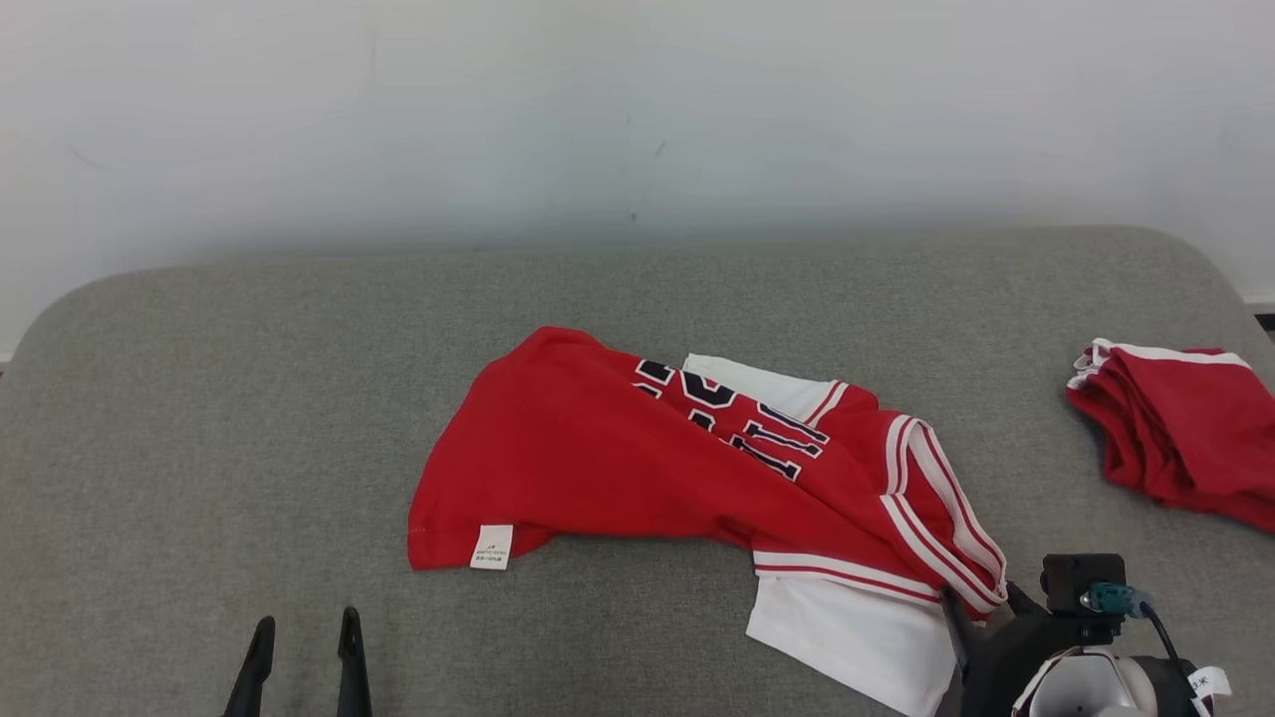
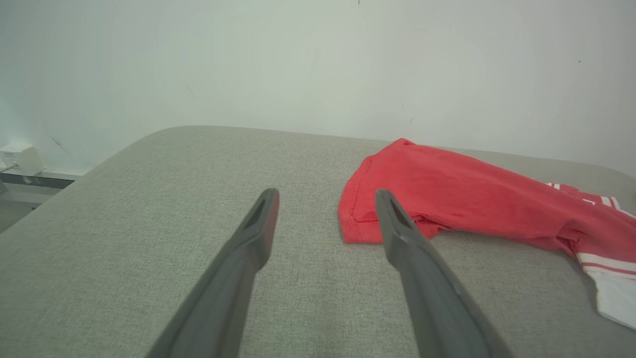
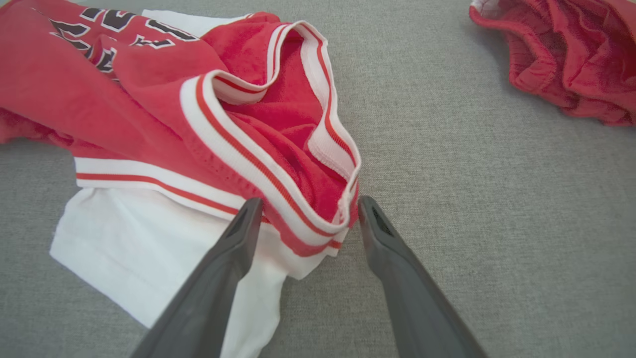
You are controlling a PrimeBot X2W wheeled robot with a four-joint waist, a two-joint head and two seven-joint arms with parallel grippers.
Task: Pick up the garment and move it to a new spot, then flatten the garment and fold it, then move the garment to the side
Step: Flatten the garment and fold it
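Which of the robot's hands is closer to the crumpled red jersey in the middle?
Right. The right hand, open, straddles the striped edge of the jersey; the left hand, open, hangs over bare grey cushion, apart from its hem corner.

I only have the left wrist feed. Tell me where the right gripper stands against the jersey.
Observer: The right gripper is open, one finger on either side of the striped trim at the near corner of the jersey.
Operator: Report any other items.
Observer: A second red garment lies bunched at the far right, apart from the jersey.
Operator: Give me a landmark on the hem near my gripper.
Observer: A white label sits at the hem's near corner, ahead and to the right of the left gripper.
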